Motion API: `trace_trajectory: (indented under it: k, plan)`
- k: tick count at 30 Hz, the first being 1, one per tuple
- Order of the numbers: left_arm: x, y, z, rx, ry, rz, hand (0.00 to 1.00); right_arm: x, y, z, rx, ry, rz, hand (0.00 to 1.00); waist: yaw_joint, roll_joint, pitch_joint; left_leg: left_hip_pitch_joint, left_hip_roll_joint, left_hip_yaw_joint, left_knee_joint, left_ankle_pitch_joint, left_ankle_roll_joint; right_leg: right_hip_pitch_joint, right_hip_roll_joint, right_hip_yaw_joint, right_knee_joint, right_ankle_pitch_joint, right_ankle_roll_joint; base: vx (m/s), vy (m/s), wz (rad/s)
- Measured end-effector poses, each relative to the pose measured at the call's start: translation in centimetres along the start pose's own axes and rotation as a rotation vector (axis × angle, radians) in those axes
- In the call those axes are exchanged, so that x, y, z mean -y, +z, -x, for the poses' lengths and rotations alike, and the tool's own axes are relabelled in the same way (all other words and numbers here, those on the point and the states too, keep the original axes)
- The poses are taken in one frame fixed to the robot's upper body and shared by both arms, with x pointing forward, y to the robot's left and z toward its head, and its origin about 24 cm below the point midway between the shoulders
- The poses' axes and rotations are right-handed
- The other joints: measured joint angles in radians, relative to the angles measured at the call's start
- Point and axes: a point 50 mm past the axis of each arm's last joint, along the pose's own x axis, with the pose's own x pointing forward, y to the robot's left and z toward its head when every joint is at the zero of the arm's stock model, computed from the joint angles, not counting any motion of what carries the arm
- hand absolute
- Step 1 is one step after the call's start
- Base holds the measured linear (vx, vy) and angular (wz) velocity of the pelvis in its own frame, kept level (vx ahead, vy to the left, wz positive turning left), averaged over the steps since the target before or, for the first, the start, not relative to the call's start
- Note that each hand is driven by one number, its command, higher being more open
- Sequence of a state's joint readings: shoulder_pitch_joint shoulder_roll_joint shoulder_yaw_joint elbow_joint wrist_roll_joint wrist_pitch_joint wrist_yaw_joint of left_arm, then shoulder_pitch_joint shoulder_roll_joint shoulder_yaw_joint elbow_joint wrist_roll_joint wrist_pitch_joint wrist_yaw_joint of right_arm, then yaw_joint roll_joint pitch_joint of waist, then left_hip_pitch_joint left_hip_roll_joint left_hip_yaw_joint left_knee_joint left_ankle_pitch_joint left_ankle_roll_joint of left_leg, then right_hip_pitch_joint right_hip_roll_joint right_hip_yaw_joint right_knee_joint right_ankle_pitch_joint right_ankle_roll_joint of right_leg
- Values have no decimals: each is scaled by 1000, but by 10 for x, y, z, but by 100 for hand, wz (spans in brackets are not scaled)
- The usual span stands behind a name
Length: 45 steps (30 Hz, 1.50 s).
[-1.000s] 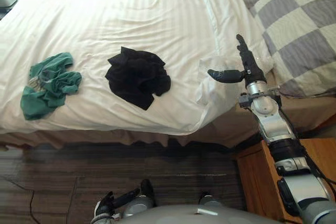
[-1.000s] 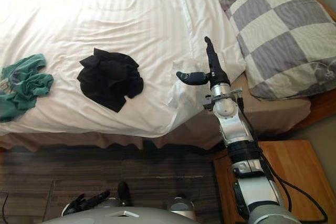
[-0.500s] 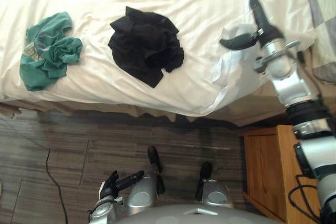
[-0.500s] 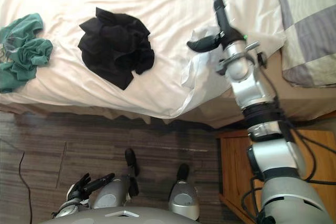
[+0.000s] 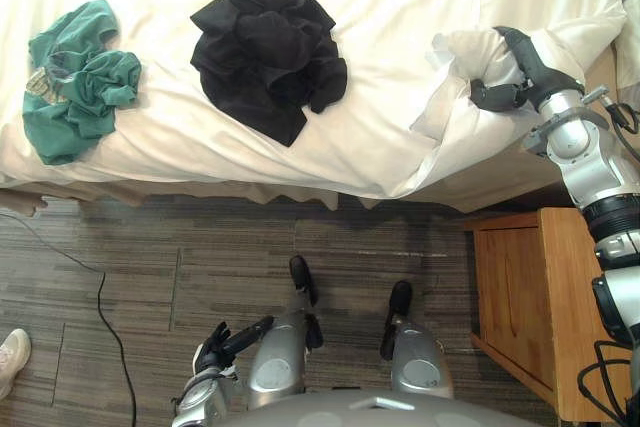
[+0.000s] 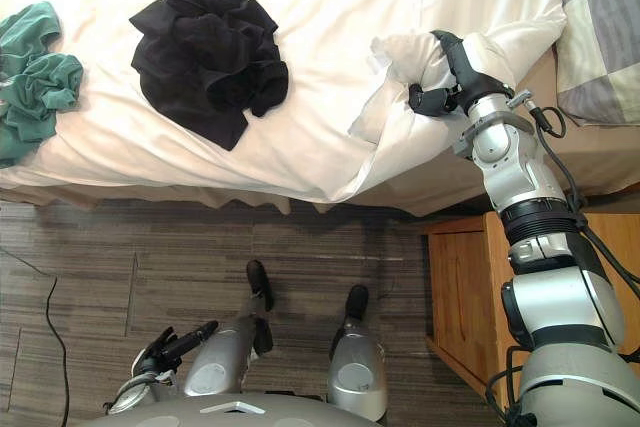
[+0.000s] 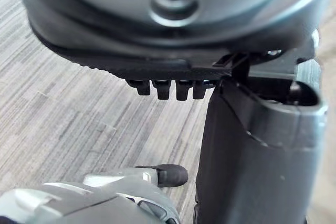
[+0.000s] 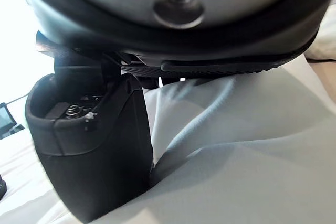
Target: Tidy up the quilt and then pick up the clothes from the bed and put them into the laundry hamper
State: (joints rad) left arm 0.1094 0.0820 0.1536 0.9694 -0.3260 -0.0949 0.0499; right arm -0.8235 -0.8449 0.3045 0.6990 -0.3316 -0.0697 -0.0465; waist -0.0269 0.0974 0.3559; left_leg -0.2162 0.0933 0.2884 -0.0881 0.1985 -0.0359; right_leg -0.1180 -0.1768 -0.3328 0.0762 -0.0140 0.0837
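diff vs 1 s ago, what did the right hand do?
The right hand, open over the quilt's corner a second ago, has curled shut on the quilt and bunched that corner up. The whole view shifted, so the camera moved. The black garment and green garment lie as before; the left hand still hangs low, open.

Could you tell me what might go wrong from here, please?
1. The right hand grips only a bunched corner of the quilt; a pull may slip it free.
2. The black clothes and green clothes lie on that quilt near its edge, so tugging could spill them onto the floor.
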Motion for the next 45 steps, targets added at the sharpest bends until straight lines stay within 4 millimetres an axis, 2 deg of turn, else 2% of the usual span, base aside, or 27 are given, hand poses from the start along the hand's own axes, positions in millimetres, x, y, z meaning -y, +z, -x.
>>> trace_trajectory:
  k: [3, 9, 12, 15, 16, 18, 20, 23, 25, 27, 29, 31, 32, 34, 35, 37, 40, 41, 42, 43, 45]
  plan:
    - [2, 0, 0, 5, -14, -12, 100, 3, -7, 2, -19, 0, 21, 0, 5, -5, 3, 12, -2, -16, 0, 3, -9, 12, -8, -8, 9, -4, 0, -4, 26, 8]
    - [6, 1, 0, 12, -33, -30, 100, -10, -31, 22, -86, -73, -57, 0, 21, -8, 2, 27, -8, -27, -1, 0, -14, 30, -16, -14, 16, -9, 8, -9, 29, 4]
    - [5, 2, 0, 15, -33, -53, 100, -21, -48, 40, -138, -100, -121, 0, 17, -25, -2, 53, -16, -27, -2, -5, -19, 59, -25, -17, 13, -12, 13, 48, 23, 3]
    - [-4, 5, -1, 7, -15, -70, 100, -41, -65, 63, -192, -89, -195, 0, 7, -68, -27, 79, -20, -27, -2, -11, -26, 89, -27, -19, 4, -15, 18, 53, -4, -1]
    - [-6, 5, -1, 3, -11, -74, 100, -45, -67, 67, -202, -85, -218, 100, 4, -76, -31, 84, -20, -26, -2, -13, -28, 94, -27, -19, 3, -16, 18, 67, -12, -1]
    - [-11, 6, -2, 0, -2, -83, 100, -55, -72, 77, -229, -86, -276, 100, -4, -102, -58, 99, -21, -19, -2, -18, -31, 111, -27, -17, -9, -17, 19, 63, -9, -5]
    - [-12, 7, -2, 4, 2, -79, 100, -63, -81, 85, -278, -85, -315, 100, -6, -112, -66, 123, -22, -7, -2, -28, -28, 135, -27, -12, -15, -17, 19, 54, -1, -8]
    - [-14, 5, -1, -11, 19, -66, 100, -74, -99, 101, -379, -100, -385, 100, -8, -120, -84, 143, -21, 20, -2, -42, -28, 138, -27, 13, -26, -17, 19, 21, 17, -25]
    - [-16, 2, -1, -28, 33, -48, 100, -73, -113, 111, -454, -139, -455, 100, -11, -120, -90, 157, -20, 44, -3, -51, -26, 139, -27, 40, -26, -16, 20, 27, 13, -36]
    - [-22, -7, 1, -66, 67, -14, 100, -69, -125, 121, -517, -180, -502, 100, -33, -121, -117, 168, -15, 72, -3, -61, -27, 133, -24, 72, -27, -15, 22, 55, 1, -41]
    - [-25, -12, 2, -84, 84, 0, 100, -69, -134, 130, -571, -193, -505, 100, -36, -125, -139, 177, -12, 87, -3, -68, -30, 130, -21, 92, -29, -15, 22, 54, -9, -38]
    - [-30, -17, 4, -95, 100, 20, 100, -76, -157, 158, -719, -196, -530, 100, -48, -134, -160, 192, -11, 107, -3, -76, -33, 128, -16, 117, -33, -15, 22, 48, -5, -35]
    - [-31, -17, 4, -99, 104, 26, 100, -77, -162, 164, -756, -204, -541, 100, -58, -135, -164, 192, -11, 110, -3, -76, -33, 126, -16, 120, -33, -15, 21, 23, -1, -20]
    - [-30, -21, 5, -115, 108, 42, 100, -73, -180, 186, -877, -289, -595, 100, -98, -133, -174, 195, -9, 122, -3, -76, -33, 118, -15, 135, -30, -14, 22, 5, 6, -19]
    - [-30, -22, 5, -116, 108, 44, 100, -72, -182, 187, -886, -304, -600, 100, -101, -132, -174, 197, -9, 122, -3, -76, -33, 118, -15, 138, -30, -13, 22, -10, 11, -20]
    - [-28, -23, 6, -119, 109, 63, 100, -62, -193, 204, -945, -437, -679, 100, -118, -124, -182, 209, -3, 130, -4, -79, -33, 119, -12, 147, -28, -13, 22, -20, 6, -20]
    - [-25, -25, 6, -121, 108, 85, 100, -50, -201, 216, -993, -615, -772, 100, -130, -113, -200, 211, 6, 133, -4, -80, -34, 113, -8, 148, -31, -14, 23, -42, 3, -8]
    - [-24, -26, 6, -123, 107, 86, 100, -48, -202, 217, -997, -651, -787, 0, -131, -111, -203, 211, 6, 133, -4, -80, -34, 112, -8, 148, -33, -14, 24, -62, 21, -1]
    - [-24, -29, 7, -130, 106, 89, 100, -42, -203, 218, -995, -705, -796, 0, -131, -108, -210, 208, 6, 134, -4, -80, -34, 112, -7, 151, -40, -17, 25, -43, 27, -8]
    - [-23, -35, 10, -146, 108, 95, 100, -33, -199, 213, -956, -783, -846, 0, -130, -94, -220, 208, 6, 140, -4, -84, -34, 111, -6, 160, -45, -15, 27, -24, 21, -9]
    - [-22, -41, 12, -163, 111, 100, 100, -24, -190, 203, -886, -833, -889, 0, -129, -81, -229, 208, 5, 147, -4, -89, -37, 105, -7, 169, -45, -14, 29, -2, 23, -13]
